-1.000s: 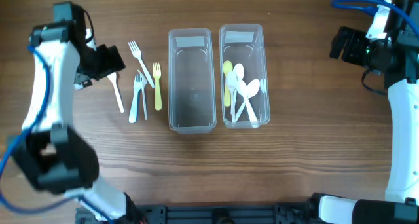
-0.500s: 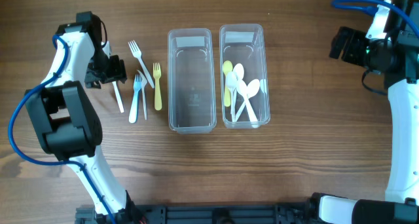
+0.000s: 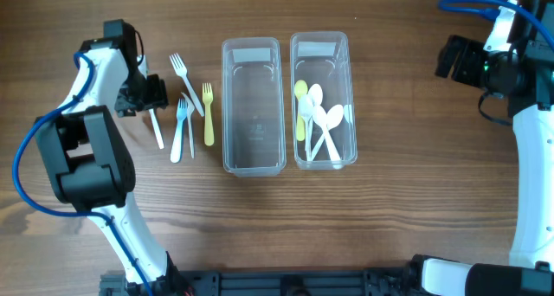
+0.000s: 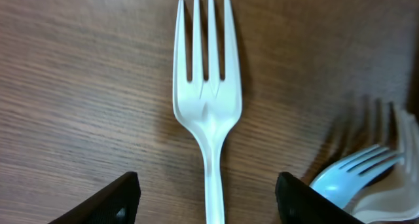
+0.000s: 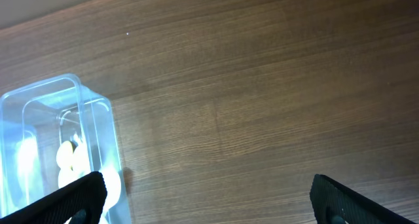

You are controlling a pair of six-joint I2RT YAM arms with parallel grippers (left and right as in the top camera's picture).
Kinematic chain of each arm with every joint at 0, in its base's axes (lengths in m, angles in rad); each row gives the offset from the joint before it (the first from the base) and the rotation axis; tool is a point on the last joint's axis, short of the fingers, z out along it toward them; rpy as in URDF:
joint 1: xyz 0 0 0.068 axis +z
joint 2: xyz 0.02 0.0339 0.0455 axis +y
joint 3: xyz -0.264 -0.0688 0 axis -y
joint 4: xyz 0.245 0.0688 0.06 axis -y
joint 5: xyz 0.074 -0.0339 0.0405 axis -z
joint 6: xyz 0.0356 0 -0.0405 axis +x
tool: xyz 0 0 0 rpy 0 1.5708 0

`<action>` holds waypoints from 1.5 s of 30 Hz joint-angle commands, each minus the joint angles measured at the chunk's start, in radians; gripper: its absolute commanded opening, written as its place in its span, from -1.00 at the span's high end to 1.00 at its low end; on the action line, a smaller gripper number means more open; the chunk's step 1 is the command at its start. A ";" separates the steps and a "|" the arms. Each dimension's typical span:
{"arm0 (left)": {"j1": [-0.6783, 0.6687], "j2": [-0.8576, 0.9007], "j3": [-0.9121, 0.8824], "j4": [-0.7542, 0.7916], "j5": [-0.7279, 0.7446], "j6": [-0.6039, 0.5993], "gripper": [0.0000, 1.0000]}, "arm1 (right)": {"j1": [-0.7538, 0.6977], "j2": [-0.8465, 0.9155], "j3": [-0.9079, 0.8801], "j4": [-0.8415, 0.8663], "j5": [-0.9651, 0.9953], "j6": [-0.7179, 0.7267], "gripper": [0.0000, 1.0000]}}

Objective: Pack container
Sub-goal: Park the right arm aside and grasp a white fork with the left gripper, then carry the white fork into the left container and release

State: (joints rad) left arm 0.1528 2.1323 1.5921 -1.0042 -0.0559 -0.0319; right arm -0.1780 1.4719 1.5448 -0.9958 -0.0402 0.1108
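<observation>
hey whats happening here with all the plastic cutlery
The left tool is open, low over a white fork on the table, fingers either side of its handle, not yet gripping. Other forks lie beside it. The left container is empty; the right container holds spoons. The right tool is open, off to the side over bare wood.

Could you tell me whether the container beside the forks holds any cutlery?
No, that container shows only its bare floor; the spoons lie in the other container.
</observation>
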 commanded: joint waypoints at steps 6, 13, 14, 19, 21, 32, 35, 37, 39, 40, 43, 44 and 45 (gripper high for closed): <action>0.003 0.034 -0.018 0.013 -0.009 -0.006 0.14 | -0.001 0.010 0.001 0.000 0.007 -0.006 -0.99; 0.003 0.068 -0.018 0.014 -0.001 -0.006 0.36 | -0.001 0.010 0.001 0.000 0.007 -0.006 -1.00; 0.003 0.071 -0.018 0.014 0.002 -0.006 0.38 | -0.001 0.010 0.001 0.000 0.007 -0.006 -0.99; 0.002 0.071 -0.018 -0.006 0.002 -0.005 0.81 | -0.001 0.010 0.001 0.000 0.007 -0.006 -0.99; 0.002 0.069 -0.016 -0.034 0.002 -0.005 0.92 | -0.001 0.010 0.001 0.000 0.007 -0.006 -0.99; -0.162 -0.244 0.206 -0.242 0.134 -0.006 0.92 | -0.001 0.010 0.001 0.000 0.007 -0.006 -0.99; -0.316 -0.364 0.206 -0.238 0.134 -0.018 0.92 | -0.001 0.010 0.001 0.000 0.007 -0.006 -0.99; -0.412 -0.391 0.206 -0.231 0.133 -0.074 0.92 | -0.001 0.010 0.001 0.000 0.007 -0.006 -0.99; -0.516 -0.375 0.205 -0.223 0.109 -0.170 0.91 | -0.001 0.010 0.001 0.000 0.007 -0.006 -0.99; -0.553 -0.352 0.205 -0.215 0.095 -0.208 0.91 | -0.001 0.010 0.001 0.000 0.007 -0.006 -0.99; -0.623 -0.253 0.205 -0.183 0.088 -0.251 0.87 | -0.001 0.010 0.001 0.000 0.007 -0.006 -0.99; -0.634 -0.219 0.205 -0.177 0.088 -0.265 0.86 | -0.001 0.010 0.001 0.000 0.007 -0.006 -0.99; -0.642 -0.175 0.205 -0.169 0.089 -0.277 0.86 | -0.001 0.010 0.001 0.000 0.007 -0.006 -0.99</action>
State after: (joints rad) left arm -0.4561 1.8301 1.8084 -1.1885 0.0498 -0.2180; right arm -0.1780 1.4719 1.5448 -0.9958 -0.0402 0.1104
